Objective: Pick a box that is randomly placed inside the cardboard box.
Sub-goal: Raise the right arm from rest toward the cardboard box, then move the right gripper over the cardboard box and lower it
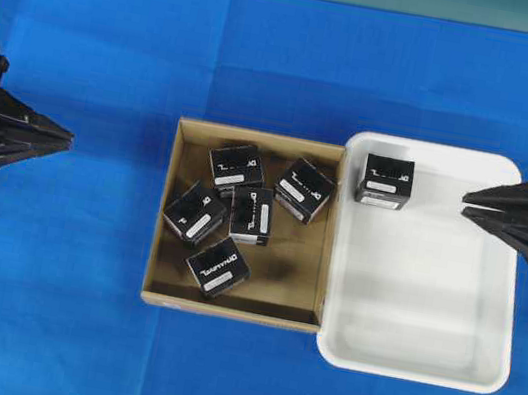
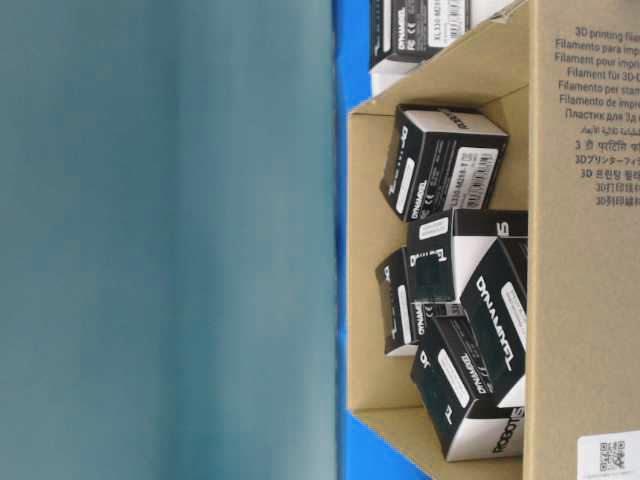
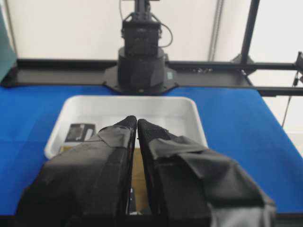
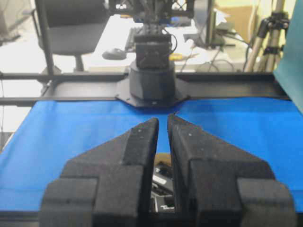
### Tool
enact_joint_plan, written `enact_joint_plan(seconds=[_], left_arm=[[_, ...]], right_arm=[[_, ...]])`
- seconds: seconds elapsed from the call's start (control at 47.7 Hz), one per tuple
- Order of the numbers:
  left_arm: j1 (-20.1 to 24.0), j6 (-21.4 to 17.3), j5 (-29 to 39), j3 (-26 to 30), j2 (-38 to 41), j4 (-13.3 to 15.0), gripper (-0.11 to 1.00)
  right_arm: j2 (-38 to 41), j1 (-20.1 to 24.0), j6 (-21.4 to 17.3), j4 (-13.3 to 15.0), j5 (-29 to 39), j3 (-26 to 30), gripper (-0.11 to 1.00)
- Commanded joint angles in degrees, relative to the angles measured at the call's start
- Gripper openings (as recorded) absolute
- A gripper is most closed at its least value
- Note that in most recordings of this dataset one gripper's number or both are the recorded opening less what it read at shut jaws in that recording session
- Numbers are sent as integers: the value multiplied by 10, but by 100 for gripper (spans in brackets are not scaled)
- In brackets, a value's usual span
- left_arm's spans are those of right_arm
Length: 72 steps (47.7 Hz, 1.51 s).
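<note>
A shallow square brown corrugated-cardboard box [image 1: 167, 242] sits near the middle of the blue table cover [image 1: 44, 303]. Inside it lie 5 small black cube-like cartons with white labels and white lettering, bunched loosely toward the centre. One carton [image 1: 236, 168] lies near the far wall, another [image 1: 305, 190] just to its right, a third [image 1: 251, 215] in the middle, a fourth [image 1: 194, 213] to the left and the fifth [image 1: 219, 267] nearest the front wall. The middle carton touches or overlaps its neighbours; the table-level view shows several leaning against each other at tilted angles.

Touching the cardboard box's right wall is a white rounded-corner plastic tray [image 1: 418, 365]. A 6th identical black carton [image 1: 385, 181] rests in the tray's far left corner.

The left gripper [image 1: 69, 137] hangs over bare blue cover at the left edge, well apart from the cardboard box, its taped fingers [image 3: 118, 137] pressed nearly together with nothing between them. The right gripper [image 1: 465, 205] hovers over the tray's right rim, its foam fingers [image 4: 142, 142] set narrowly apart and holding nothing.
</note>
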State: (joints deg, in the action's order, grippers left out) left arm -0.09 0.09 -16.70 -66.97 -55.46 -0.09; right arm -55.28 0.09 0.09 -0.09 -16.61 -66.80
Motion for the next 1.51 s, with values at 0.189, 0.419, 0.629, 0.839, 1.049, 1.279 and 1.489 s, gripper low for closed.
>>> enact_joint_plan(seconds=[0.189,0.419,0.629,0.839,1.049,1.279,1.489], left_arm=[[10,4,66,25,8,-8,0],[11,4,108,41,19,-8,-5],[11,5,133,56,55,-7,-5],[11,7,149,63,69,-7,-5],[11,23,159,63,69,-8,-5],[11,37,192,68,67,-8,-5],[11,38,220,69,64,-8,-5]], right_arm=[[7,-27,-26,-41,103,26,3],[22,-36,-67,-41,285,83,2],[75,-42,-70,-41,383,144,2],[149,-43,-72,-41,477,213,2],[238,-54,-71,-41,587,303,2],[359,-64,-68,-43,659,407,2],[466,-65,-47,-40,717,504,2]])
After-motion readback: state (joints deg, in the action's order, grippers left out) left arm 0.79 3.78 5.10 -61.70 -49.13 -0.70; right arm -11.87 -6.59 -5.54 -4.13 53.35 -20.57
